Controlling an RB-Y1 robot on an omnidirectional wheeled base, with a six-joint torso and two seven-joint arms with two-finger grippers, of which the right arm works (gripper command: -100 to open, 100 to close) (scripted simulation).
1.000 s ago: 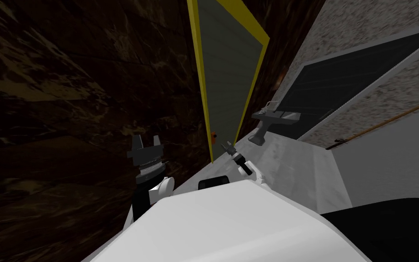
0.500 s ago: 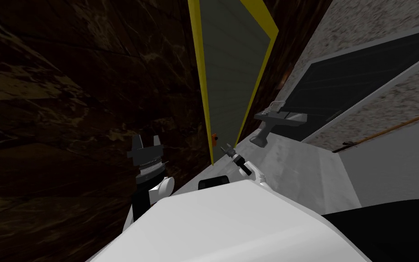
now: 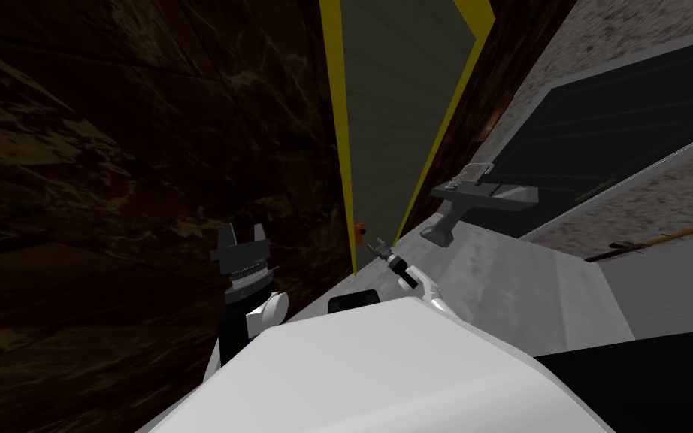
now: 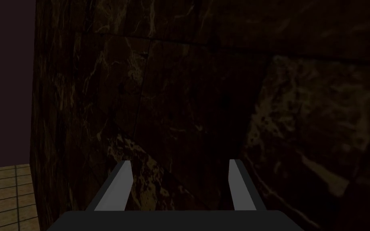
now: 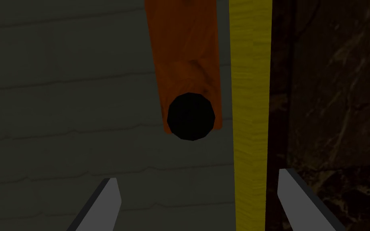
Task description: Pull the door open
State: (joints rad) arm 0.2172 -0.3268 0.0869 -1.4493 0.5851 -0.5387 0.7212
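Note:
A grey-green planked door (image 3: 390, 113) with a yellow frame (image 3: 335, 113) stands ahead. It carries an orange plate (image 5: 186, 48) with a black round knob (image 5: 191, 116), which also shows small as the knob (image 3: 362, 228) in the head view. My right gripper (image 3: 379, 247) is a short way in front of the knob, open, with nothing between its fingers (image 5: 104, 200). In the right wrist view the knob lies beyond the fingertips, close to the yellow edge (image 5: 249, 100). My left gripper (image 3: 241, 233) is held up to the left by the dark marbled wall, open and empty.
A dark brown marbled wall (image 3: 112, 150) runs along the left, close to my left arm. To the right a grey pedestal sink (image 3: 480, 197) stands against a speckled wall with a dark panel (image 3: 600, 128). Pale floor (image 3: 518, 286) lies in front of the sink.
The whole head view has shifted: the door and sink slid to the right and the door looks wider. My right gripper stays close to the knob. The left arm is unchanged.

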